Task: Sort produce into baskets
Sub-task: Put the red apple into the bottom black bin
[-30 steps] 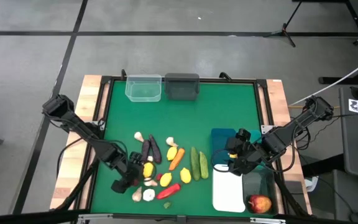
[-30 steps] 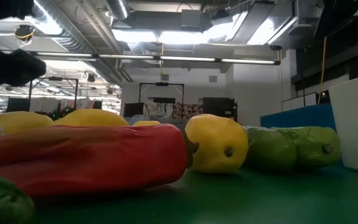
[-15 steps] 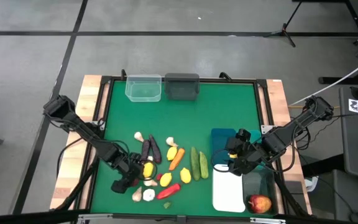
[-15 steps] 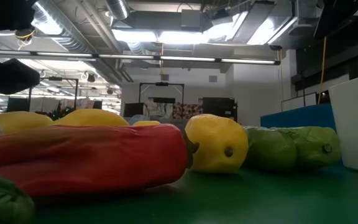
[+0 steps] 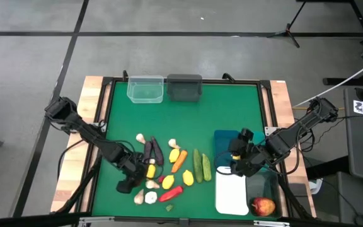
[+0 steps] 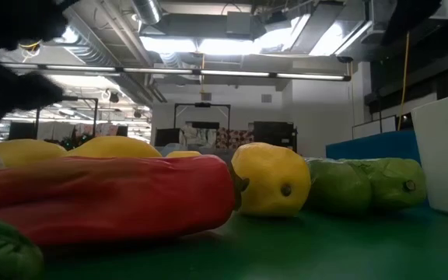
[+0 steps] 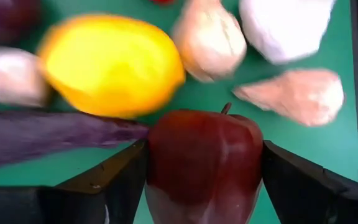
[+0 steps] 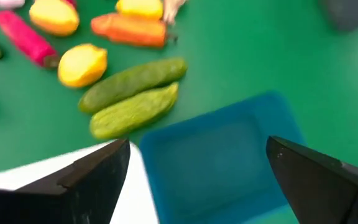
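Two dark fingers (image 7: pixel 114 180) of the left gripper (image 5: pixel 145 178) flank a red apple (image 7: pixel 204 165) in the left wrist view, pressed against both its sides, though from above that apple is hidden under the gripper. Just beyond the fingertips lie a yellow lemon (image 7: pixel 110 65), a purple piece (image 7: pixel 48 137) and pale garlic-like bulbs (image 7: pixel 207 37), all blurred. Farther out, the low view shows a red pepper (image 6: pixel 107 198), lemons, cucumbers and the blue and white baskets, with the left arm a dark shape cut off at the edge. The right gripper (image 5: pixel 238 165) hangs with jaws spread wide, holding nothing, over the blue basket (image 8: pixel 222 162), beside the white basket (image 5: pixel 230 194). Beyond it, the dark translucent basket (image 5: pixel 263 186) holds a second apple (image 5: pixel 263 206). The clear basket (image 5: pixel 145 89) and dark grey basket (image 5: pixel 184 87) sit well apart from both grippers at the mat's far edge.
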You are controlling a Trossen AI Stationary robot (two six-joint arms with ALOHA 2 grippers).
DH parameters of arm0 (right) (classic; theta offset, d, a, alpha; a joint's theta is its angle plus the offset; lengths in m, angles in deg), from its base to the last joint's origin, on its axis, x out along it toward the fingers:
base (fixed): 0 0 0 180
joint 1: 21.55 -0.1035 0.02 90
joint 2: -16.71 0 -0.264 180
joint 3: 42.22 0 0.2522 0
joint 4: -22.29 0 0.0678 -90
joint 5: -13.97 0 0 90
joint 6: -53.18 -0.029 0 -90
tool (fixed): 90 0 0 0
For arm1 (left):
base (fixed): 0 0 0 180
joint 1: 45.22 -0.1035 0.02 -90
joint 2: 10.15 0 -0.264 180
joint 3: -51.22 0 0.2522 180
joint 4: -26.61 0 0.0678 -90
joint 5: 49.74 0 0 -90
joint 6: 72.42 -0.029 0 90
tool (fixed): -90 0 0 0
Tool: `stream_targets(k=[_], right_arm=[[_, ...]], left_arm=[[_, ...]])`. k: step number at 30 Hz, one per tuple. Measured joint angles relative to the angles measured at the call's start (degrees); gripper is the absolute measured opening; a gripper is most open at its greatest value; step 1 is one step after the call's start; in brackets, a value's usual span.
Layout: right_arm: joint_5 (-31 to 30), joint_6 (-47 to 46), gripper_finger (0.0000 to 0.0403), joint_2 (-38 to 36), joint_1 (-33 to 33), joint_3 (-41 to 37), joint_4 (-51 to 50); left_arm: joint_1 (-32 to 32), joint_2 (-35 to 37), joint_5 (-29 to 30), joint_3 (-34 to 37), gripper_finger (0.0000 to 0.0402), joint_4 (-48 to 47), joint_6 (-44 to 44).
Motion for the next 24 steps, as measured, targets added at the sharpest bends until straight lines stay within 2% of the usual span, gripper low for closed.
stream_targets(k=[7,12,15,18,21,24], right_arm=[[-11.0,1.5,0.0374,0.0,0.0,0.0,0.3],[-20.2,5.6,0.0374,0.0,-0.1,0.0,3.5],[-24.0,10.3,0.0374,0.0,-0.1,0.0,7.4],[-28.7,15.7,0.0374,0.0,-0.1,0.0,11.9],[-34.2,23.0,0.0374,0.0,-0.1,0.0,18.9],[-36.6,32.9,0.0374,0.0,0.0,0.0,28.3]], left_arm=[[-3.6,0.8,7.7,-6.4,0.0283,-6.0,-7.4],[-6.8,4.8,16.4,-9.2,0.0283,-5.3,-15.9],[-9.2,9.3,22.7,-9.3,0.0282,-0.5,-20.7],[-11.5,14.6,26.5,-9.4,0.0282,7.8,-26.7],[-13.5,18.8,26.8,-9.3,0.0282,19.0,-33.9],[-14.9,21.9,24.3,-7.7,0.0282,30.6,-40.5]])
